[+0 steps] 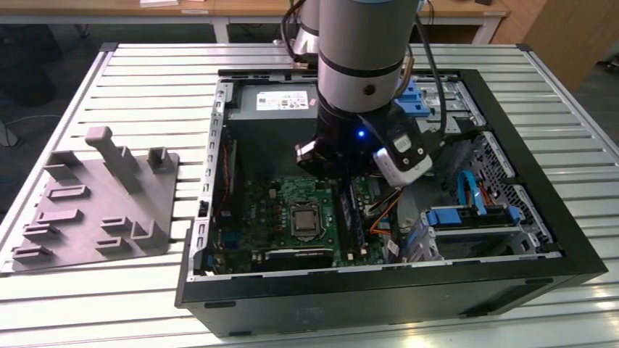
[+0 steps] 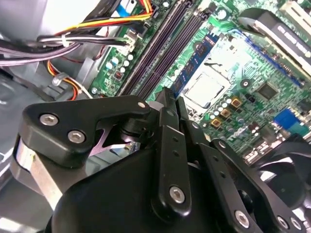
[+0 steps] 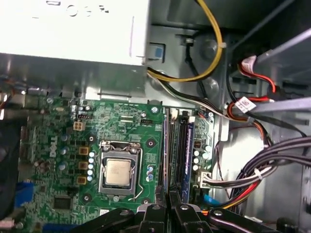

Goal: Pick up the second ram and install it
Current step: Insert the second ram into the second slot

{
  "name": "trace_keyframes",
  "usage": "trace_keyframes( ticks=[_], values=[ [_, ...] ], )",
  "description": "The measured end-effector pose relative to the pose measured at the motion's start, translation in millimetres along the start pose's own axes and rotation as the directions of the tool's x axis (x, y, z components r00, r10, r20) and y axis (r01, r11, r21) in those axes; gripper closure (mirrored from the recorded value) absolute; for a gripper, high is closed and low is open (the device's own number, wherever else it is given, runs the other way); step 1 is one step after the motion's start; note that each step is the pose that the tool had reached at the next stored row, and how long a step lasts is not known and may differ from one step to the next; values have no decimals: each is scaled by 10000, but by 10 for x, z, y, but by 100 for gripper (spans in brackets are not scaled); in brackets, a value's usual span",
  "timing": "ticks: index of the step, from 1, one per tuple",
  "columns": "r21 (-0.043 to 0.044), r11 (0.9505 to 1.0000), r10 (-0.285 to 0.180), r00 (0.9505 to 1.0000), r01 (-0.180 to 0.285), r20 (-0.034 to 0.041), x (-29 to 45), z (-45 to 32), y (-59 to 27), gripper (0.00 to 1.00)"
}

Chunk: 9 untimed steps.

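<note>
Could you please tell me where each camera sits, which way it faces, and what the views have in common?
Exterior view: off the arm, high up, looking down on the open computer case and the grey fixture tray; the arm reaches into the case.
First wrist view: on the arm, facing the motherboard and power supply; the gripper shows at the edge.
Second wrist view: on the arm, looking past the gripper's black linkage at the motherboard.
Shared: all three show the CPU socket.

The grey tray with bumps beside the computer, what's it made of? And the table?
The grey tray looks like moulded plastic: matte, one even grey, blocky shapes. The table looks like metal, maybe aluminium: pale, faintly shiny grooved slats.
</note>
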<state>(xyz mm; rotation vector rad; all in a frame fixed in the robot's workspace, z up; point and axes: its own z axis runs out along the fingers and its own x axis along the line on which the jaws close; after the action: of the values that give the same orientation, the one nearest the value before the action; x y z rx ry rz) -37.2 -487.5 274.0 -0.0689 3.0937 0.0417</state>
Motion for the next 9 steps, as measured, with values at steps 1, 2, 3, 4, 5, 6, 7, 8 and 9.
trace_keyframes(
  ticks=[1, 2, 3, 4, 5, 6, 7, 8, 9],
  values=[
    [6, 9999, 125, 9999, -125, 3, 0, 0, 0, 86],
    [11, 9997, 252, 9997, -252, 6, 0, 1, 0, 86],
    [17, 9993, 367, 9993, -367, 9, 0, 1, 0, 86],
    [23, 9988, 492, 9988, -492, 13, 0, 1, 0, 86],
    [28, 9981, 610, 9981, -610, 17, 0, 2, 0, 86],
    [34, 9974, 725, 9974, -725, 20, 0, 2, 0, 86],
    [39, 9965, 829, 9966, -829, 23, 0, 2, 0, 86],
    [43, 9957, 930, 9957, -931, 26, 0, 2, 0, 86],
    [47, 9947, 1030, 9947, -1030, 29, 0, 2, 0, 86]
  ],
)
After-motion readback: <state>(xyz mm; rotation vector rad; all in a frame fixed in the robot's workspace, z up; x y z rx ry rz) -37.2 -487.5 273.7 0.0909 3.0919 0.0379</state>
